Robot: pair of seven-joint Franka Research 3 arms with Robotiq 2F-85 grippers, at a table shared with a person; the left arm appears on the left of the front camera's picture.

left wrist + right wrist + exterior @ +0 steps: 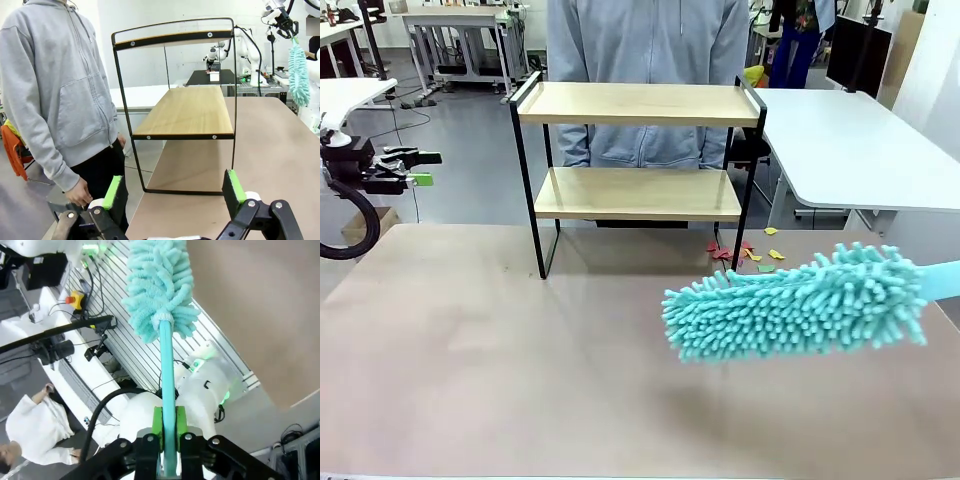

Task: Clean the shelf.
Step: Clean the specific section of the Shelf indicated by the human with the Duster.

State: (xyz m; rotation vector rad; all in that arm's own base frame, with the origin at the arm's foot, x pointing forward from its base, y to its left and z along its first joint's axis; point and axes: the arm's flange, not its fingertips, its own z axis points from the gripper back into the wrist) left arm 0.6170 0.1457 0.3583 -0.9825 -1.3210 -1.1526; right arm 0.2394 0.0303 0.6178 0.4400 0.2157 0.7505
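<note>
Turquoise duster clenched in right claw hovers at 4 o'clock of the shelf, ready to sweep; left claw released

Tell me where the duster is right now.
Front view: the duster hangs over the table's right side, below and right of the shelf, its handle clamped in the right gripper.

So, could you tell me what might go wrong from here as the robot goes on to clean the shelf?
1. The shelf is a light, thin-framed rack standing free on the table; a hard sweep of the duster could push or tip it toward the person right behind it.
2. The right gripper pinches only the end of the duster's thin handle, so side pressure might twist it.
3. Paper scraps by the shelf's foot could scatter.
</note>
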